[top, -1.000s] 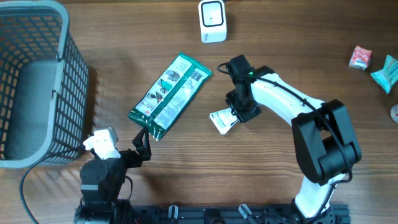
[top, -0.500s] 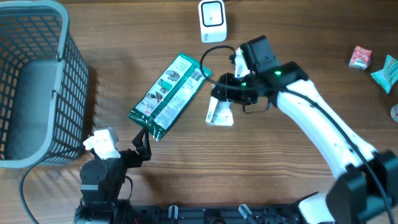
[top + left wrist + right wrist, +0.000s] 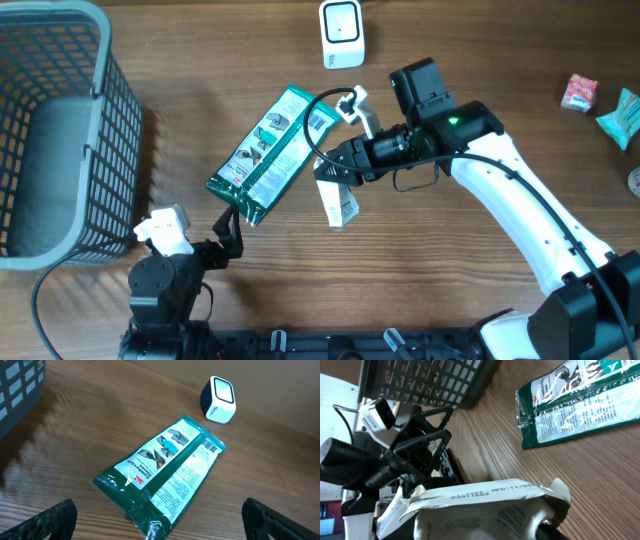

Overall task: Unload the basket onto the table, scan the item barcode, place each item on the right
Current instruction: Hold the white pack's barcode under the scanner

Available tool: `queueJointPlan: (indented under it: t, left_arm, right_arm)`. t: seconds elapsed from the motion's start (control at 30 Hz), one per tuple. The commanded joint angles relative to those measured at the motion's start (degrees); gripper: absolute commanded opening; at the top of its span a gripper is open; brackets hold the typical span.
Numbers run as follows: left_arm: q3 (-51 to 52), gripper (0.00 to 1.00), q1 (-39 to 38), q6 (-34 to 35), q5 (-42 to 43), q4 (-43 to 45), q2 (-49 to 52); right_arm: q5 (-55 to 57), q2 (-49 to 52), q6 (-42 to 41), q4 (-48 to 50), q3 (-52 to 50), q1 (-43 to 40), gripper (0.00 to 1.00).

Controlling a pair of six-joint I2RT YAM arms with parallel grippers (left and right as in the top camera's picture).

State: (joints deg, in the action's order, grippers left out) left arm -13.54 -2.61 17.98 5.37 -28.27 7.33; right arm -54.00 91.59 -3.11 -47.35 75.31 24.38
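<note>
Overhead, the right tool [image 3: 330,172] grips a white packet [image 3: 340,203] at frame centre, below the white barcode scanner [image 3: 341,34] at top centre. A green glove pack [image 3: 270,155] lies just left of the packet, a grey basket [image 3: 120,120] upper left, snack packets [image 3: 580,92] far right. The left tool [image 3: 230,232] is wide open and empty, lower left. Left wrist: the glove pack lies flat in front of the scanner. Right wrist: the packet fills the lower frame, with the glove pack upper right.
</note>
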Motion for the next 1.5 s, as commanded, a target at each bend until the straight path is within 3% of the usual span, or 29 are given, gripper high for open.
queueJointPlan:
  t: [0.0, 0.2, 0.37, 0.6, 0.8, 0.9, 1.1, 1.47]
  left_arm:
    - [0.24, 1.0, 0.28, 0.5, -0.76, 0.13, -0.2]
    - [0.24, 1.0, 0.28, 0.5, -0.76, 0.13, -0.2]
    - [0.24, 1.0, 0.28, 0.5, -0.76, 0.13, -0.2]
    - [0.24, 1.0, 0.28, 0.5, -0.76, 0.13, -0.2]
    - [0.24, 1.0, 0.28, 0.5, -0.76, 0.13, -0.2]
    - [0.24, 1.0, 0.28, 0.5, -0.76, 0.13, -0.2]
    - [0.24, 1.0, 0.28, 0.5, -0.76, 0.13, -0.2]
    - [0.24, 1.0, 0.28, 0.5, -0.76, 0.13, -0.2]
  right_arm:
    - [1.49, -0.44, 0.33, 2.64, 1.03, -0.15, 0.55]
    - [33.57, -0.09, 1.4, 12.72, 1.03, -0.13, 0.55]
    - [47.3, 0.31, 10.93, 27.26, 1.03, -0.13, 0.55]
    - [63.45, 7.45, 16.37, 44.41, 3.04, -0.09, 0.56]
    - [75.36, 22.97, 29.16, 46.45, 19.06, 0.92, 0.54]
    - [84.13, 34.38, 42.91, 47.41, 31.36, 3.04, 0.53]
    - [93.7, 47.36, 63.67, 66.23, 34.86, 5.88, 0.54]
    - [92.21, 53.4, 73.11, 80.89, 34.88, 8.39, 0.52]
